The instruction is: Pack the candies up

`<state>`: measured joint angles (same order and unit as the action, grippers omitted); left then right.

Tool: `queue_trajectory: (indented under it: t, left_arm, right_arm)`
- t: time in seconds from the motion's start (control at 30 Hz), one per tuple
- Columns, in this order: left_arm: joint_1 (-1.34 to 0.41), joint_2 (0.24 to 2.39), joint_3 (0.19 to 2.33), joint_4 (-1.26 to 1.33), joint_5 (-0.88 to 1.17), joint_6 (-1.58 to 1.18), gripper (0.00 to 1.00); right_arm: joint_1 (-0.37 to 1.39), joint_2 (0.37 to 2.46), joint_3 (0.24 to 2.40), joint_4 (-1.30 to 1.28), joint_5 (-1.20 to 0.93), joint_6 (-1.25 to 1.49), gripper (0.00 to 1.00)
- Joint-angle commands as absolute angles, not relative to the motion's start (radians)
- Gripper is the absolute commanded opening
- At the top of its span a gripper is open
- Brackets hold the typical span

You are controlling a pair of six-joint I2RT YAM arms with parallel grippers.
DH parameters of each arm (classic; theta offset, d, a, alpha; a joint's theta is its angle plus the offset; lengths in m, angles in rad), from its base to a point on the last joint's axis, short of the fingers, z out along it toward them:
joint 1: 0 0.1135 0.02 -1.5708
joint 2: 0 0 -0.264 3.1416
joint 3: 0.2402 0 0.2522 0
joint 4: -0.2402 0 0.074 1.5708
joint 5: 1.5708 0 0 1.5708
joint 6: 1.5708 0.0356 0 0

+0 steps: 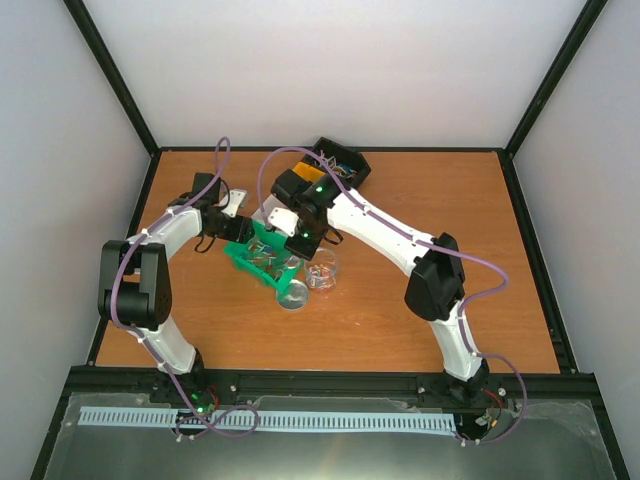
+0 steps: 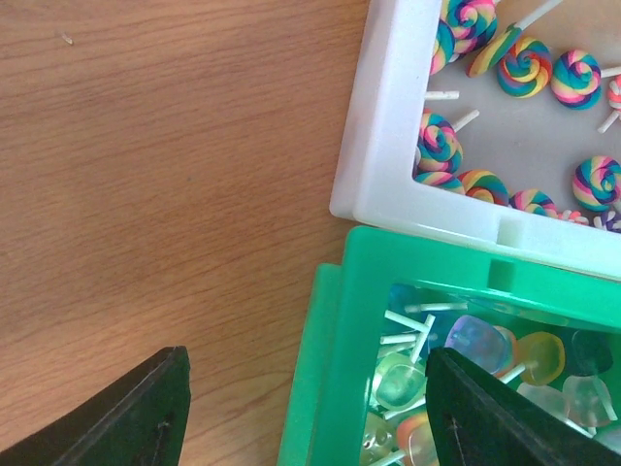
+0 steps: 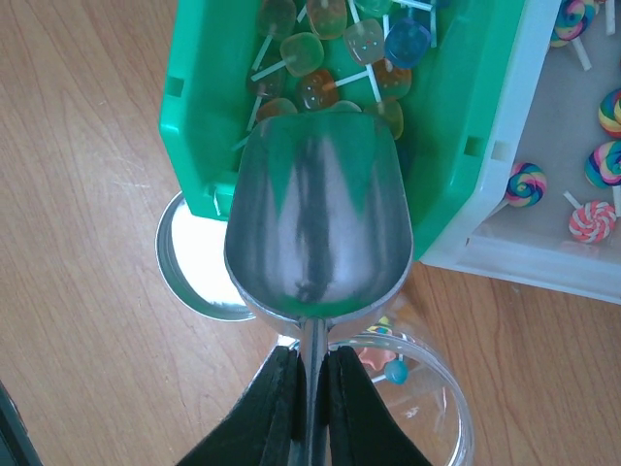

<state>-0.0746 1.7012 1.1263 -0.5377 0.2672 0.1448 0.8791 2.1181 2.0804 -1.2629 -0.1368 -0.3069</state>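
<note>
The candies [image 3: 335, 49] are little lollipops on sticks. Most of them lie in a heap in the green bin [image 3: 199, 126] in the middle of the table [image 2: 146, 146]. More of them, the swirly rainbow lollipops [image 2: 524, 68], lie in the white bin [image 2: 388, 146] that sits right up against the green one. A layer of candies covers the bottom of the clear jar [image 3: 441, 408], which stands just to the right of the green bin, so I think the packing is already under way. The jar's silver lid [image 3: 194, 267] lies flat on the table, at the near side of the green bin and close to the jar, so the jar is open and ready. The right fingers [image 3: 277, 408] are pressed together on the thin handle of a shiny metal scoop [image 3: 318, 223]. The scoop is empty, and it hangs above the near edge of the green bin and the jar's rim. The left fingers [image 2: 136, 417] are spread wide and pinch nothing. One is over the bare table and the other is over the candies inside the green bin, with the bin's wall between them. Maybe they are there to hold the bin steady. Much of the job is left: scoop up candies, tip them into the jar again and again, and then put the lid on.
</note>
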Motion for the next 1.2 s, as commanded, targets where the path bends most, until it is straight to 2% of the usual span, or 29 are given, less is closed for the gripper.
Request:
queue_trajectory:
  t: [0.0,0.4,0.53,0.67,0.87,1.17]
  left_arm:
    - [-0.072,1.686,1.134,-0.511,0.267,0.118,0.69]
    - [-0.073,1.697,1.119,-0.511,0.282,0.109,0.67]
    - [-0.072,1.702,1.115,-0.512,0.291,0.11,0.63]
    - [-0.073,1.711,1.111,-0.52,0.315,0.116,0.52]
    - [-0.074,1.723,1.103,-0.532,0.354,0.122,0.3]
    - [-0.075,1.742,1.098,-0.539,0.397,0.124,0.13]
  right_arm:
    - [0.887,2.156,2.128,-1.256,-0.15,-0.275,0.03]
    - [0.854,2.321,2.284,-1.261,-0.182,-0.271,0.03]
    - [0.841,2.354,2.31,-1.245,-0.188,-0.263,0.03]
    - [0.835,2.369,2.318,-1.234,-0.215,-0.256,0.03]
    - [0.833,2.382,2.294,-1.192,-0.255,-0.254,0.03]
    - [0.829,2.39,2.192,-1.065,-0.259,-0.244,0.03]
